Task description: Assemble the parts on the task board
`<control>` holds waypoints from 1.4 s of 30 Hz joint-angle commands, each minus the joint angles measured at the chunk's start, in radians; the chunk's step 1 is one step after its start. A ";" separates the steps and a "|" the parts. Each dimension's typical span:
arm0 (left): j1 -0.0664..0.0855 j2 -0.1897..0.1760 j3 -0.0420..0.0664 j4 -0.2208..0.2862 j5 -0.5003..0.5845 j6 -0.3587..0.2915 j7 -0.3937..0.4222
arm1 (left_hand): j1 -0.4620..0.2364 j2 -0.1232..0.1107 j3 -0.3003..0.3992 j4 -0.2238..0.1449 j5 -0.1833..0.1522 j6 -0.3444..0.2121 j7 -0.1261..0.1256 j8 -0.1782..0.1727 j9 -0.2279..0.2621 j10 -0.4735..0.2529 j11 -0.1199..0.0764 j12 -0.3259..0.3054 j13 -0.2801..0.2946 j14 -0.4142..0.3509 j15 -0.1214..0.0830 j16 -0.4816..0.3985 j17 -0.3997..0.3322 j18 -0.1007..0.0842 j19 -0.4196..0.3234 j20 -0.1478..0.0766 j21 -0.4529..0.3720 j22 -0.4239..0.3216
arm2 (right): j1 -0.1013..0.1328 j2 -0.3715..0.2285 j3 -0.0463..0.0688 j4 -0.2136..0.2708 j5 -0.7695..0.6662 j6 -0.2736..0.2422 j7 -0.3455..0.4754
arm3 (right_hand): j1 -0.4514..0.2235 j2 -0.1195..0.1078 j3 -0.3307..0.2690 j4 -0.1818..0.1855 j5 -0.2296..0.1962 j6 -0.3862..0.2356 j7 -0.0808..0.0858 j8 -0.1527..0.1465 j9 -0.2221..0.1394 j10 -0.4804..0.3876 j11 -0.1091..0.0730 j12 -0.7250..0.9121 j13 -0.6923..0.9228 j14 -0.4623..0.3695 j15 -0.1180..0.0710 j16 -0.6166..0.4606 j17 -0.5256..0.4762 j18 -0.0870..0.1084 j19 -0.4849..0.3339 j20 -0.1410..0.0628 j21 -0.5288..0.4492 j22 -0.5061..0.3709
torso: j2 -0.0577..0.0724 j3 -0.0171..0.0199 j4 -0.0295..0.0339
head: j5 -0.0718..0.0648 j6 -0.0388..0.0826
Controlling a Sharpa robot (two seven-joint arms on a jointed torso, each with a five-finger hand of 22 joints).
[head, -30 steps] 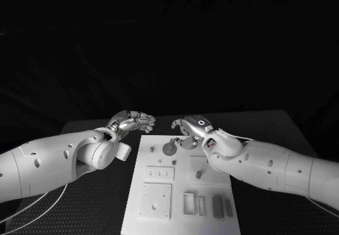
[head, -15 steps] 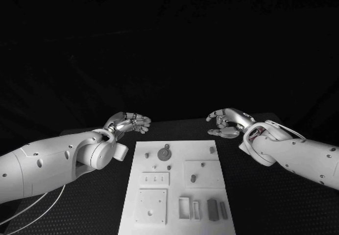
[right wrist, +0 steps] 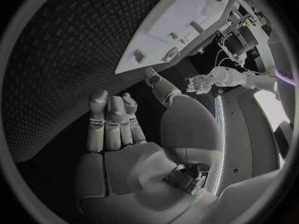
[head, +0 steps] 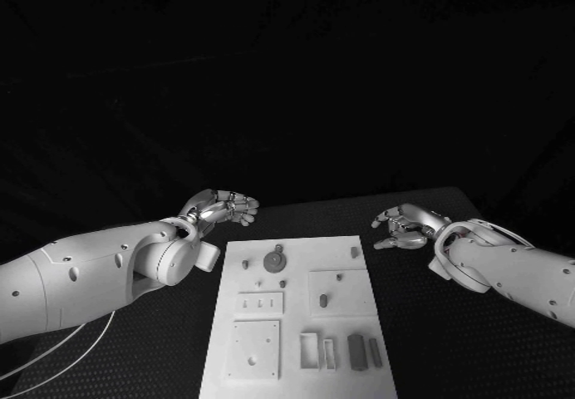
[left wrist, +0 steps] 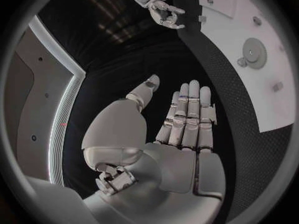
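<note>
L hand (head: 223, 206) and R hand (head: 405, 227) hang empty w/ fingers apart, each beside the task board (head: 300, 349), one per side.

A dark backdrop (head: 287, 91) is seen behind the bench (head: 144, 332); faint folds are visible in it, as in hung cloth. The bench is covered with a black mat whose surface is finely textured. In the left wrist view, a grey wall panel (left wrist: 34, 109) edged by a bright strip of light (left wrist: 65, 119) is seen.
</note>
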 commanded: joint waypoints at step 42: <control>-0.002 -0.018 0.004 0.051 -0.004 0.020 0.012 | -0.011 -0.002 0.004 -0.011 -0.005 0.000 0.006 -0.004 0.002 0.001 0.001 -0.003 -0.001 0.001 0.005 -0.006 0.003 0.011 -0.006 0.005 0.006 -0.001 | -0.061 0.098 0.002 -0.089 0.023 0.030 0.052 | 0.049 0.082 0.006 0.005 -0.004 0.045 0.002 0.039 0.019 -0.064 -0.001 0.013 -0.002 -0.013 0.003 0.002 0.015 0.038 -0.020 0.004 0.002 0.016 | 0.025 0.0242 0.0179 | 0.003 -0.028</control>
